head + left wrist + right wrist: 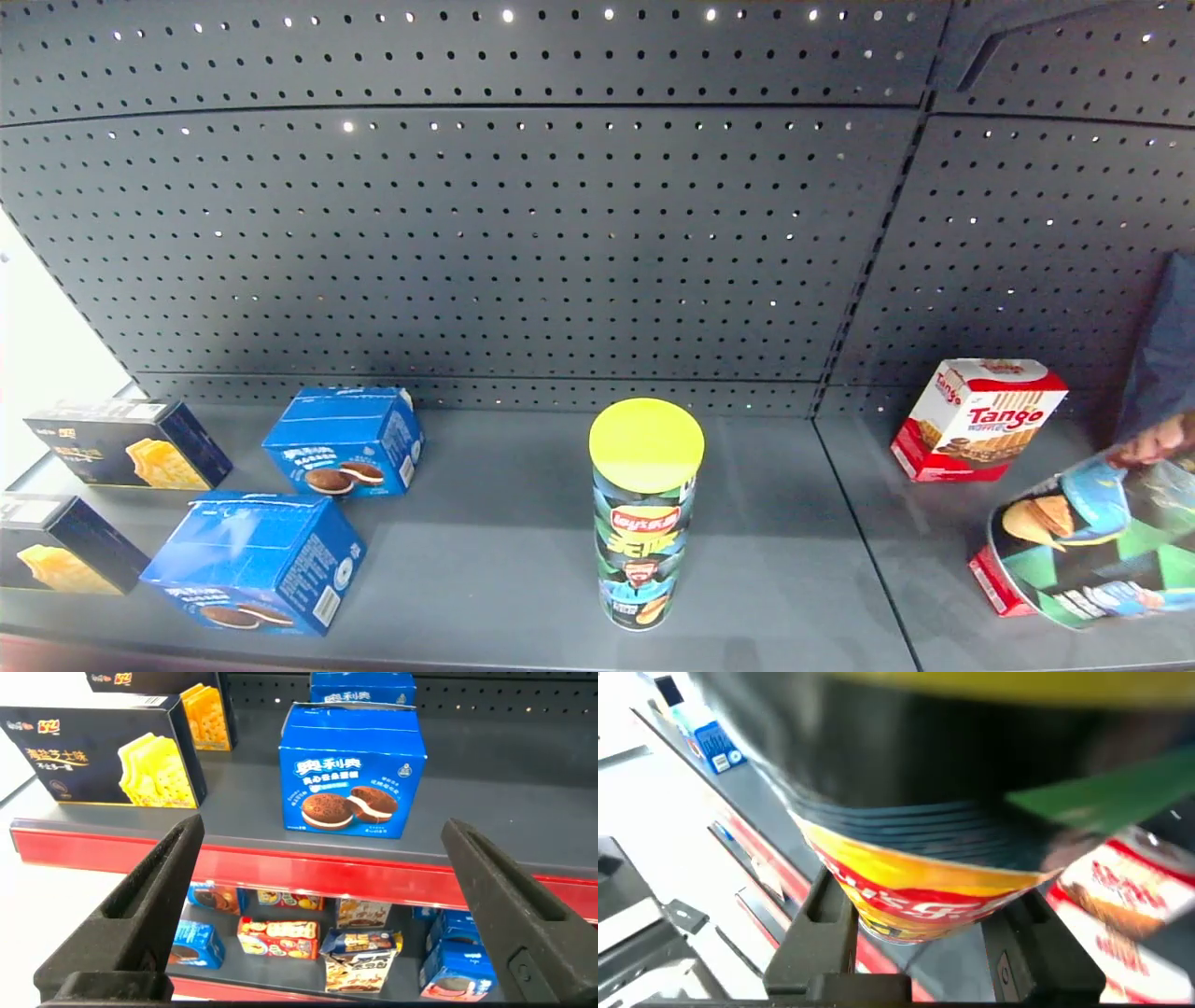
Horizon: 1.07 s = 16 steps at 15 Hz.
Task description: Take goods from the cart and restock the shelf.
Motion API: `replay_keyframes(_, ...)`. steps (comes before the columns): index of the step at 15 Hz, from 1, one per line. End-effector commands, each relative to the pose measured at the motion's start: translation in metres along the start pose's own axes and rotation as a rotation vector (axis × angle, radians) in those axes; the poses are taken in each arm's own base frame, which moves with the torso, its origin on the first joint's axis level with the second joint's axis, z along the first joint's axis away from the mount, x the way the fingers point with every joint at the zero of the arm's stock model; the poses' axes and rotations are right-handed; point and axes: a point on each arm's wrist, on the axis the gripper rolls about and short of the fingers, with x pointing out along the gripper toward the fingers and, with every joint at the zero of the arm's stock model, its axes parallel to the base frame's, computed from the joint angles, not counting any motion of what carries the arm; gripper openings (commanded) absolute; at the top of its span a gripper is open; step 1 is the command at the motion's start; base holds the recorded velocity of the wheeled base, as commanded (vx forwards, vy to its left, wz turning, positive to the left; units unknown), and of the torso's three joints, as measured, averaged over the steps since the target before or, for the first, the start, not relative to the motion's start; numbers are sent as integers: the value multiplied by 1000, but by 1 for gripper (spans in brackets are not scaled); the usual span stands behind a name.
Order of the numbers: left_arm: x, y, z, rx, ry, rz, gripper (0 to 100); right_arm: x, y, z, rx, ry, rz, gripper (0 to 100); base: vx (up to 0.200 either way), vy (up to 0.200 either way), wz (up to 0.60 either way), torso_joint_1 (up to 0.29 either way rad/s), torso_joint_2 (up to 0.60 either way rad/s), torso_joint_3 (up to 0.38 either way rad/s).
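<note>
A chips can (645, 513) with a yellow lid stands upright at the middle of the grey shelf (504, 560). A second chips can (1092, 551) is tilted over the shelf's right part, in front of a red wafer box (978, 418). In the right wrist view this can (924, 859) sits between the fingers of my right gripper (915, 943), which is shut on it. My left gripper (322, 831) hangs open and holds nothing, in front of the shelf edge and facing a blue cookie box (353, 770).
Two blue cookie boxes (345, 439) (254, 563) and two black-and-yellow boxes (131, 443) (61, 557) stand on the shelf's left. A dark blue shape (1167, 355), perhaps a sleeve with a hand, is at the right edge by the tilted can. A lower shelf (308, 943) holds more goods.
</note>
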Motion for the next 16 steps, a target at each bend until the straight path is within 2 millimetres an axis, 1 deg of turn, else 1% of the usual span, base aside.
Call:
replay_keyframes(1,0,0,0,0,1,2,100,66,-14,-1,16,73,34,0,0,0,0,0,0,0)
replay_keyframes(2,0,0,0,-2,1,2,100,88,-13,-3,12,81,31,0,0,0,0,0,0,0)
replay_keyframes(3,0,0,0,0,1,2,100,104,-10,-6,8,97,28,0,0,0,0,0,0,0)
replay_keyframes(4,0,0,0,0,1,2,100,119,-5,-10,12,124,19,0,0,0,0,0,0,0)
replay_keyframes(6,0,0,0,0,1,2,100,148,8,-12,84,146,-46,0,0,0,0,0,0,0)
replay_keyframes(7,0,0,0,0,1,0,100,154,11,-12,96,146,-60,0,0,0,0,0,0,0)
replay_keyframes(8,0,0,0,0,1,2,100,175,16,-12,127,163,-110,0,0,0,0,0,0,0)
replay_keyframes(9,0,0,0,0,1,2,100,192,16,-12,129,163,-150,0,0,0,0,0,0,0)
replay_keyframes(10,0,0,0,0,1,2,100,205,16,-11,131,146,-180,0,0,0,0,0,0,0)
replay_keyframes(11,0,0,0,0,1,2,100,213,16,-11,133,143,-201,0,0,0,0,0,0,0)
replay_keyframes(12,0,0,0,-2,1,2,100,232,15,-14,133,154,-243,0,0,0,0,0,0,0)
replay_keyframes(16,0,0,0,0,1,2,100,282,22,-23,141,157,-346,0,0,0,0,0,0,0)
